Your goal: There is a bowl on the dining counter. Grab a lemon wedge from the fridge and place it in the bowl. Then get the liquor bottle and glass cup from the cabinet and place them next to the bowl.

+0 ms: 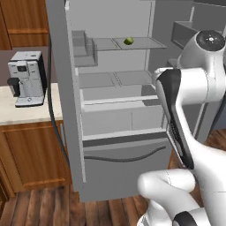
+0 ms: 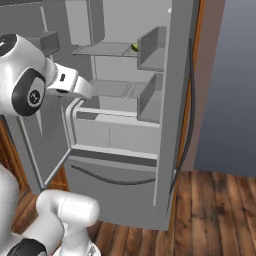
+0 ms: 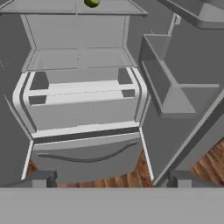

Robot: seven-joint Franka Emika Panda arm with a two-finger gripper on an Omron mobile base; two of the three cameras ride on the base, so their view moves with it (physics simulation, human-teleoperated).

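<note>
Fridge (image 1: 114, 176) is wide open, all grey inside. The lemon wedge (image 1: 129, 41), a tiny yellow-green lump, sits on the top shelf (image 1: 145, 43). Pincer (image 3: 109, 178) fingers spread apart, holding nothing.

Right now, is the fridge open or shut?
Open. The fridge has both upper doors swung wide, showing grey shelves inside, and the lemon wedge sits on the top shelf. The bottom drawer is shut.

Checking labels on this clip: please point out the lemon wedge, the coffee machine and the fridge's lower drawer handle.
lemon wedge (image 1: 129, 41): left base view, middle of the green-yellow piece on the upper shelf.
coffee machine (image 1: 27, 77): left base view, its front face.
drawer handle (image 1: 126, 158): left base view, middle of the curved dark bar.
</note>
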